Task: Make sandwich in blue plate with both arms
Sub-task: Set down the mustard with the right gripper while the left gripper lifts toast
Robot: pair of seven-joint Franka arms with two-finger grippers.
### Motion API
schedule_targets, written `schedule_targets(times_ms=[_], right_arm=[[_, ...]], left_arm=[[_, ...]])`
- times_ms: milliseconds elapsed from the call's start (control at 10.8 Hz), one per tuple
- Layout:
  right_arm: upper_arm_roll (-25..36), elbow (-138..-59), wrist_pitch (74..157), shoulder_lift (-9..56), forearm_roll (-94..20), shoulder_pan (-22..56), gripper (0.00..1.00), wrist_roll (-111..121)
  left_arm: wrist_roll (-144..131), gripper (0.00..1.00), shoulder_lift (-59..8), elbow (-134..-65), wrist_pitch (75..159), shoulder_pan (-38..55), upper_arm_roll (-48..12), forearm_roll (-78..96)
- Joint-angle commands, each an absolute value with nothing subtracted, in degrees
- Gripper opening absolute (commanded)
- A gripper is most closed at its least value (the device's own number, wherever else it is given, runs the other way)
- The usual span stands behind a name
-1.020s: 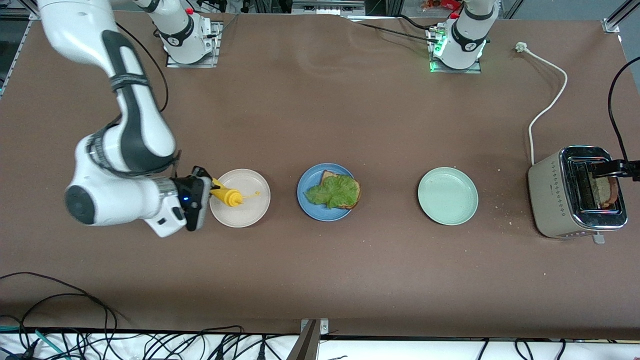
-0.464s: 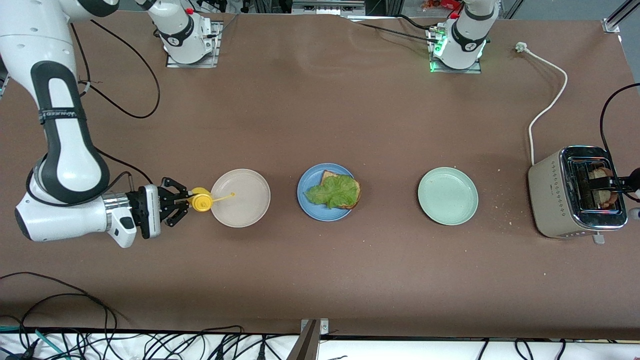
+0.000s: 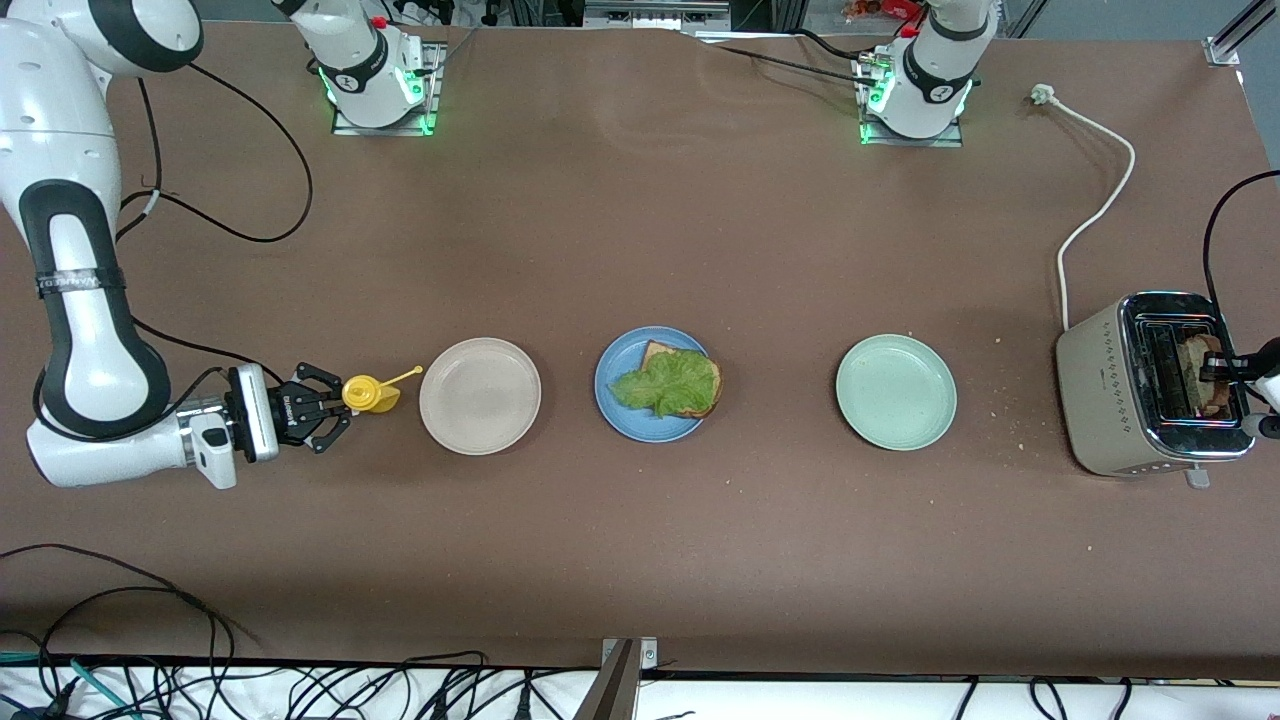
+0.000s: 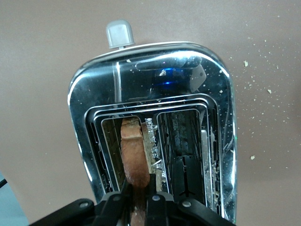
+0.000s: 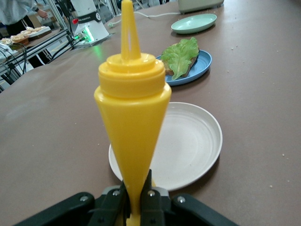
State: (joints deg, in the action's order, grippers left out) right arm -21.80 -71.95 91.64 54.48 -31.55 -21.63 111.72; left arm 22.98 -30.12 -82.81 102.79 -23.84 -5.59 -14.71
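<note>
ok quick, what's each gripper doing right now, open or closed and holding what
Left gripper: shut on the bread slice in the toaster.
Right gripper: shut on the yellow squeeze bottle, beside the beige plate.

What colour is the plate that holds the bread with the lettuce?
The plate is medium blue. It shows best in the front view.

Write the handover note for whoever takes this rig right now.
Right claw: shut on the yellow squeeze bottle, beside the beige plate, toward the right arm's end.
Left claw: shut on the bread slice in the toaster slot.
Done: one slice with the lettuce leaf on it lies in the blue plate.
Left: second slice onto the lettuce.
</note>
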Motion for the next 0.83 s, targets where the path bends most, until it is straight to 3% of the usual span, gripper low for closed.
schedule_targets(times_ms=[0, 464, 649, 742], right_arm=[[-24.3, -70.4, 91.2, 59.6, -30.5, -23.8, 0.0, 118.9], [-24.2, -69.5, 93.0, 63.1, -28.7, -24.1, 0.0, 122.2], [-24.0, -69.1, 93.2, 63.1, -28.3, -24.4, 0.01, 122.4], [-24.0, -68.4, 93.2, 63.4, -27.5, -24.5, 0.25, 122.4]], left_arm=[[23.3, 0.0, -30.0, -81.0, 100.5, -24.3, -5.7, -16.1], [24.0, 0.0, -21.9, -80.7, 98.1, -23.8, -6.8, -16.3], [24.0, 0.0, -20.2, -77.9, 93.4, -23.3, -12.4, -17.1], [24.6, 0.0, -20.1, -76.3, 90.5, -23.2, -14.5, -16.8]])
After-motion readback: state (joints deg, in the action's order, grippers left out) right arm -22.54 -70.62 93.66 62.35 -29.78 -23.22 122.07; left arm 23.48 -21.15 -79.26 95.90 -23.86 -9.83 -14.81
